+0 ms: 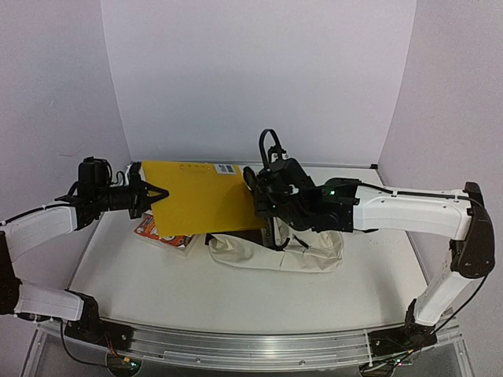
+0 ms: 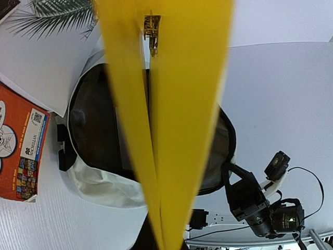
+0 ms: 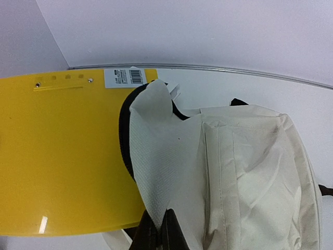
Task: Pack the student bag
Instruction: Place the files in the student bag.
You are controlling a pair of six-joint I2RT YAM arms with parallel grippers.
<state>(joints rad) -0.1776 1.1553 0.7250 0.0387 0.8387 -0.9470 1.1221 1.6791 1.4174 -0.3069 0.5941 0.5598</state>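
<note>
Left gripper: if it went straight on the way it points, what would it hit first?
Probably the bag, at its open mouth: the left gripper, shut on the folder, points there, though depth is unclear.

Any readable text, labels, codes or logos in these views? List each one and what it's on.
Nothing can be quoted as it reads.
On the yellow folder: a white barcode sticker; the bars show, the print is too small to read.
On the orange book: a QR code and a vertical line of print below it, too blurred to read.
On the student bag: no print visible.
</note>
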